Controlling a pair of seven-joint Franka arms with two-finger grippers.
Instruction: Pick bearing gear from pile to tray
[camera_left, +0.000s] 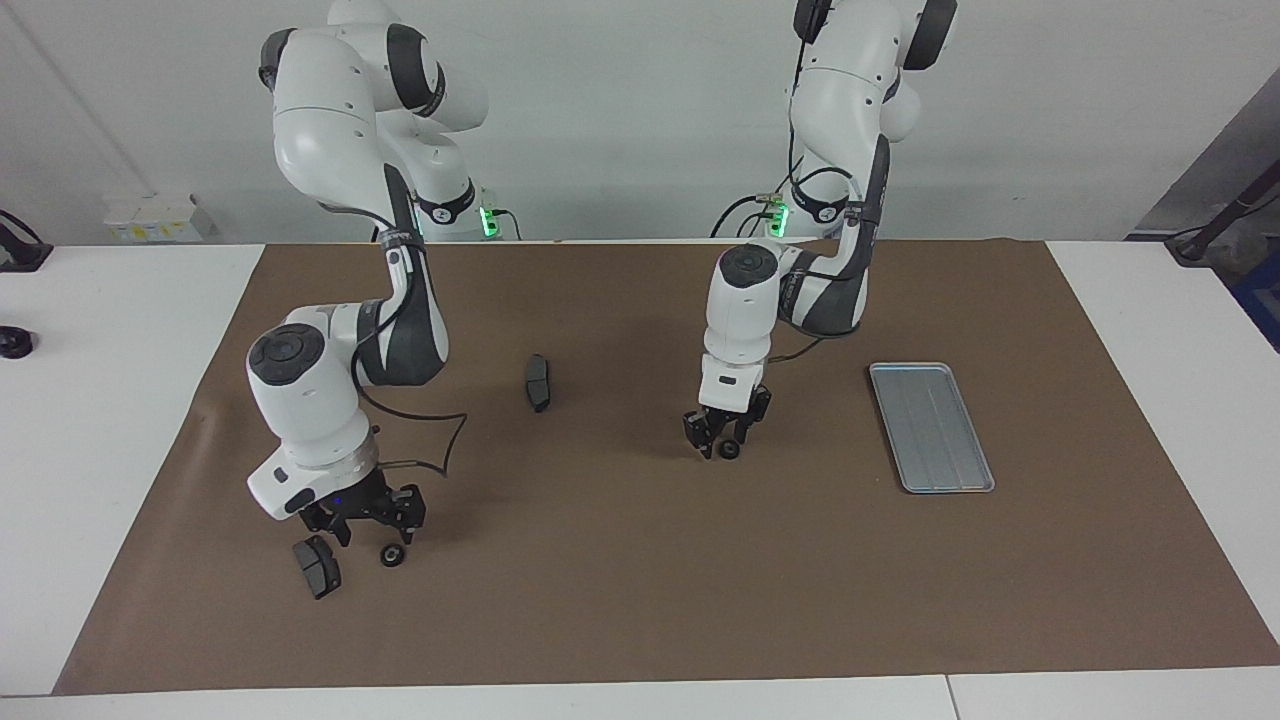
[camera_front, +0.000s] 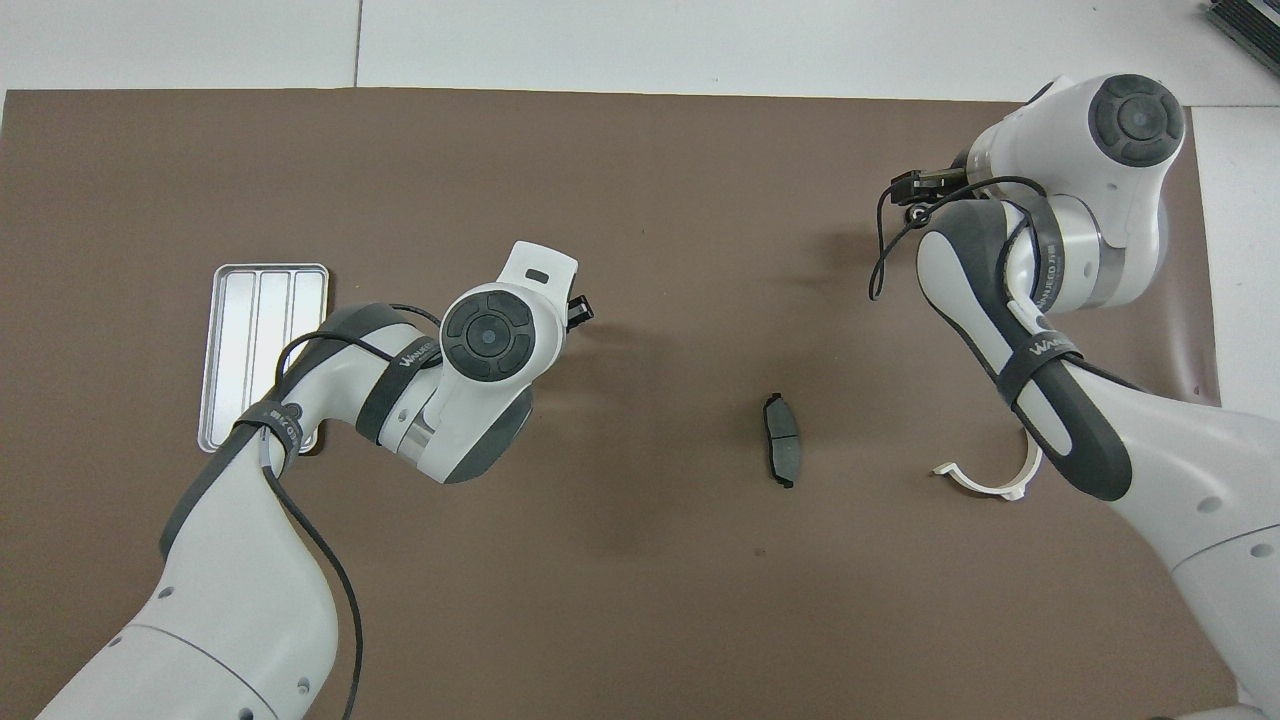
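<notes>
The silver tray (camera_left: 930, 427) lies toward the left arm's end of the brown mat; it also shows in the overhead view (camera_front: 262, 350). My left gripper (camera_left: 727, 440) is down at the mat beside the tray, with a small black gear (camera_left: 729, 450) at its tips. My right gripper (camera_left: 368, 525) is open, low over the mat toward the right arm's end. A second black gear (camera_left: 392, 556) lies just under one of its fingers, and a dark brake pad (camera_left: 317, 567) lies beside it. In the overhead view both grippers are mostly hidden under their wrists.
Another dark brake pad (camera_left: 538, 382) lies on the mat between the two arms, also seen in the overhead view (camera_front: 781, 453). A white half-ring bracket (camera_front: 985, 478) lies partly under the right arm, nearer to the robots than the right gripper.
</notes>
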